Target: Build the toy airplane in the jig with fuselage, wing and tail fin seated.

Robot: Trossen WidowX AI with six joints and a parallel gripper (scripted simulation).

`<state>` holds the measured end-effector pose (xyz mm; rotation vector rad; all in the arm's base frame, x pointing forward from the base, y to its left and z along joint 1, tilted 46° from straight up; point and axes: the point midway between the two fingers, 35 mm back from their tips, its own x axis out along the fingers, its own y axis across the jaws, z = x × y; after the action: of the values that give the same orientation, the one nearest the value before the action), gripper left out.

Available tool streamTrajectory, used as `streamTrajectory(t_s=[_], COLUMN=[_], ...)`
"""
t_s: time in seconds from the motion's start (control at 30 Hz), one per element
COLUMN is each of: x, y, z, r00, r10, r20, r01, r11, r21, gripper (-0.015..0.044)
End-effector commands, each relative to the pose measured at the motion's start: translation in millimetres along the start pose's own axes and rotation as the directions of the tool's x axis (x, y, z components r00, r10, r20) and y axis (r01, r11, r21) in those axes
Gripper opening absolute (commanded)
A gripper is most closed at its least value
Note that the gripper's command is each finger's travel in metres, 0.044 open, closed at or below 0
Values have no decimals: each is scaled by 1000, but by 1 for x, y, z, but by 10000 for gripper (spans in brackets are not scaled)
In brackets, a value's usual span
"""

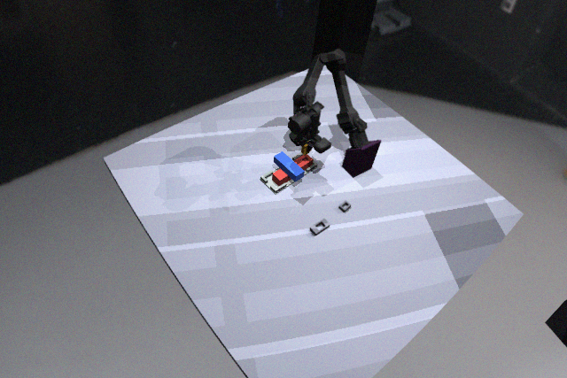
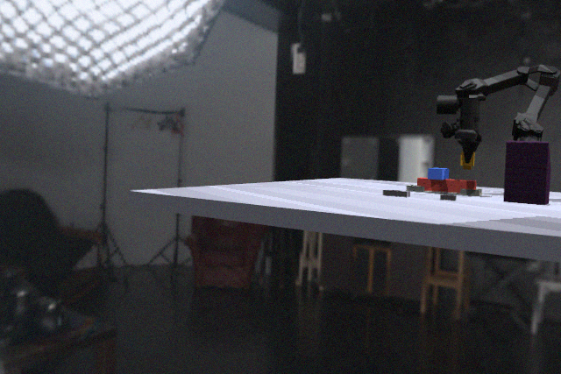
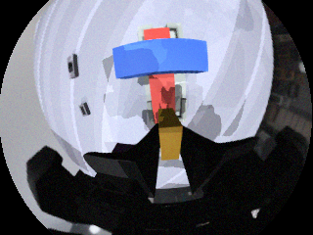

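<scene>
The red fuselage (image 1: 279,176) (image 2: 458,186) (image 3: 161,92) lies level in the pale jig cradle (image 1: 275,188) (image 3: 177,78). The blue wing (image 1: 288,165) (image 2: 437,173) (image 3: 160,58) lies across the top of the fuselage; its tab is hidden. My gripper (image 1: 305,149) (image 2: 468,160) (image 3: 166,125) is shut on the yellow tail fin (image 1: 304,150) (image 2: 464,164) (image 3: 170,143) and holds it upright above the tail end of the fuselage. In the exterior view a gap shows between the fin and the fuselage. The tail socket is partly hidden in the wrist view.
Two small grey holders, a larger one (image 1: 319,227) (image 3: 72,66) and a smaller one (image 1: 345,206) (image 3: 85,109), lie on the table to one side of the jig. A dark purple block (image 1: 361,158) (image 2: 527,172) stands near the arm's base.
</scene>
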<state>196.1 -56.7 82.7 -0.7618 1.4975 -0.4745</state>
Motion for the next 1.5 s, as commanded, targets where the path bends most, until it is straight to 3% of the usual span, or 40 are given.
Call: streamTrajectory(t_s=[0.0,1.47], x=[0,39], y=[0,-2], z=[0,1], r00=[1000,1000], r10=[-4,-2], r20=[1,4], r01=[4,2], r11=[1000,1000], r21=[-5,3], gripper=[65,51])
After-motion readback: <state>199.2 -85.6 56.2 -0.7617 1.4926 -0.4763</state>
